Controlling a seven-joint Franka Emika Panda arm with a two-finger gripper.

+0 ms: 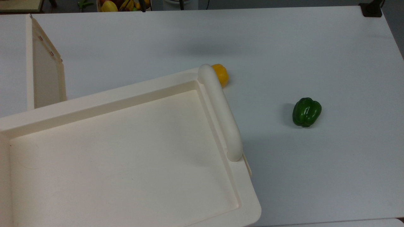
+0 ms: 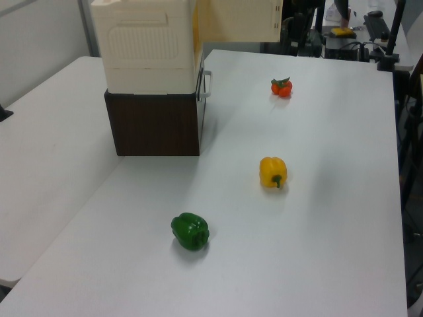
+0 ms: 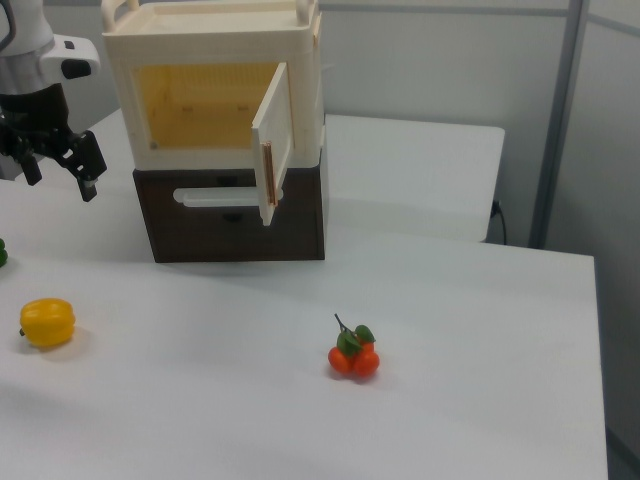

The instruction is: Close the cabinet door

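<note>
Fingers of the gripper (image 3: 58, 170) are spread apart and holding nothing, hanging in the air near the right view's left edge, well apart from the cabinet door (image 3: 273, 138). That door is standing wide open, swinging out from the cream cabinet (image 3: 215, 80) on the dark brown box (image 3: 235, 215). It looks thin, light and stiff, so pushing on its outer face near the free edge should be swinging it shut easily.

Yellow pepper (image 2: 273, 172), green pepper (image 2: 190, 231), tomatoes (image 2: 281, 86)
</note>
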